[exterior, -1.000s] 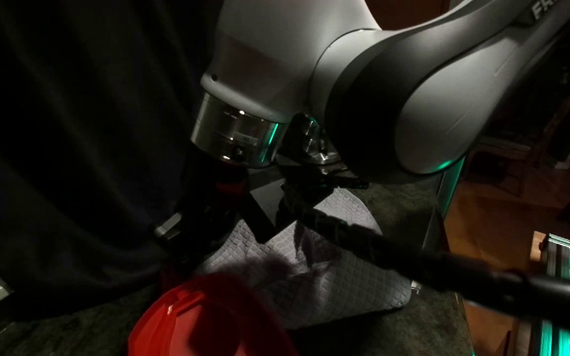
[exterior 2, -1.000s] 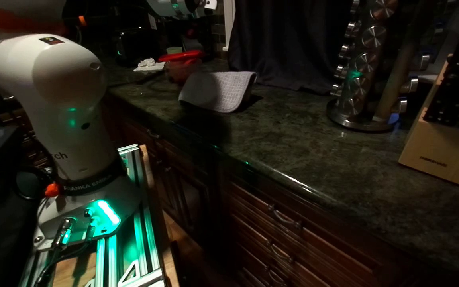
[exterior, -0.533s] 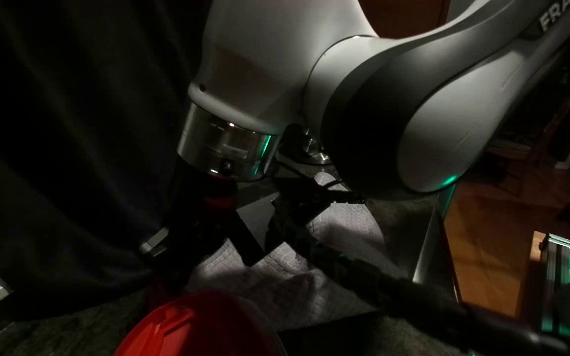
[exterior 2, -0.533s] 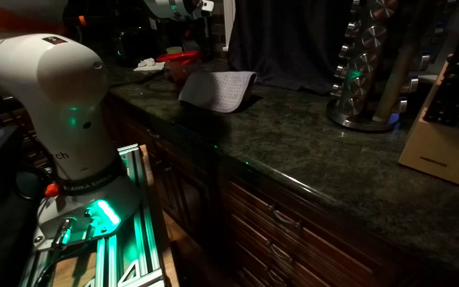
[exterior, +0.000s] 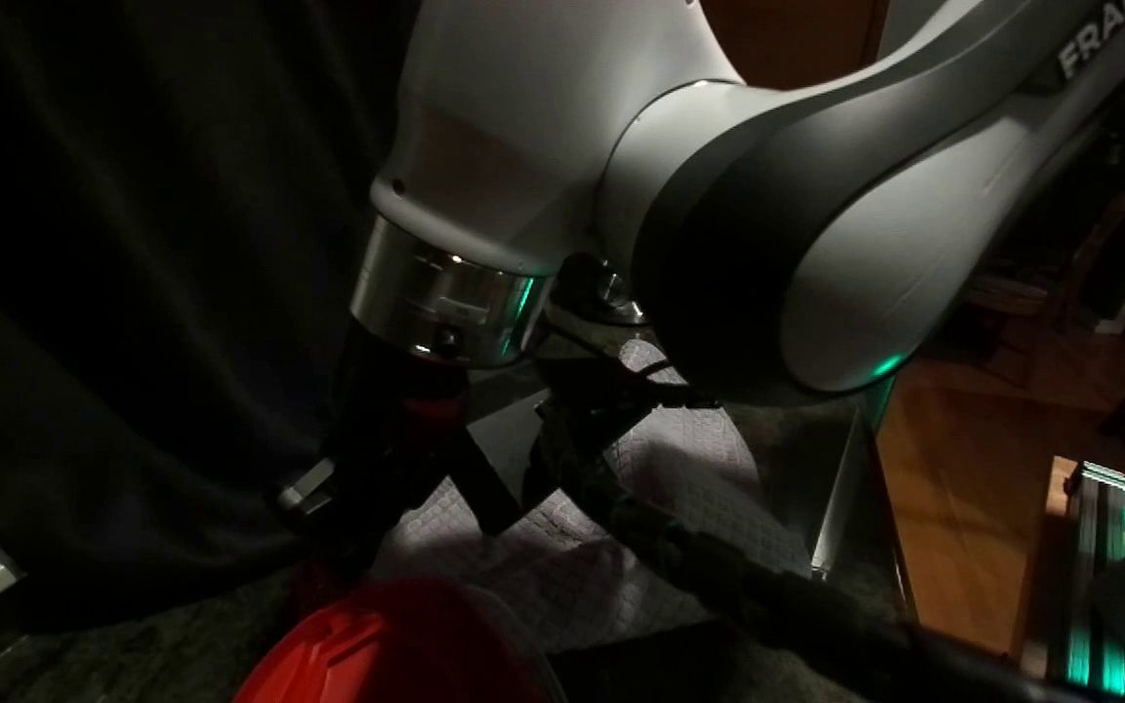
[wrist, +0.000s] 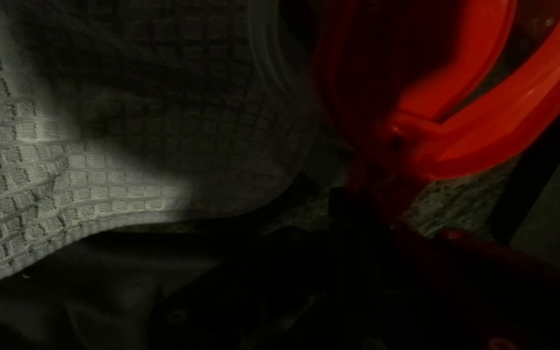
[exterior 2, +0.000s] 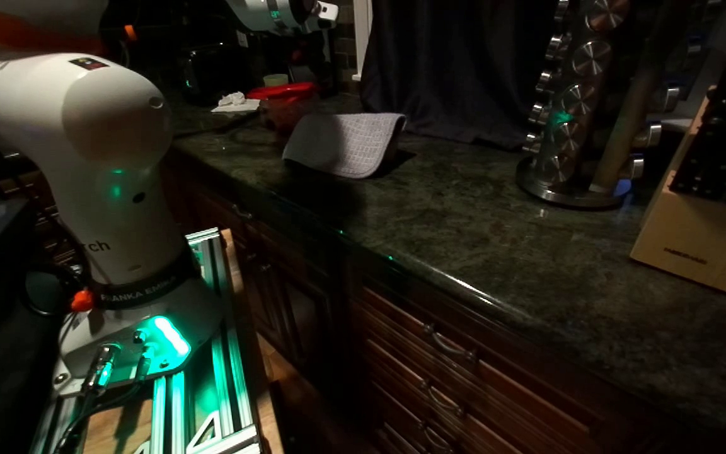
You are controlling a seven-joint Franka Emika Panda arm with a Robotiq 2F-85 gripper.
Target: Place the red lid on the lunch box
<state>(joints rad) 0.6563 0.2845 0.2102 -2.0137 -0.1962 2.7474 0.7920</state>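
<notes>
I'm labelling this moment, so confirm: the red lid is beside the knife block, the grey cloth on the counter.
The red lid isn't beside the knife block: an exterior view shows it near the grey cloth, which is on the counter.

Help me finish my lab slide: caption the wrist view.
Dim wrist view: a bright red, rounded plastic lid partly hides the curved, translucent greyish lunch box rim; grey quilted cloth lies at left.

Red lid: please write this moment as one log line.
red lid: over lunch box, its rim partly exposed | jaws: at lid edge, grip unclear | seating: unclear | grey cloth: beside box
</notes>
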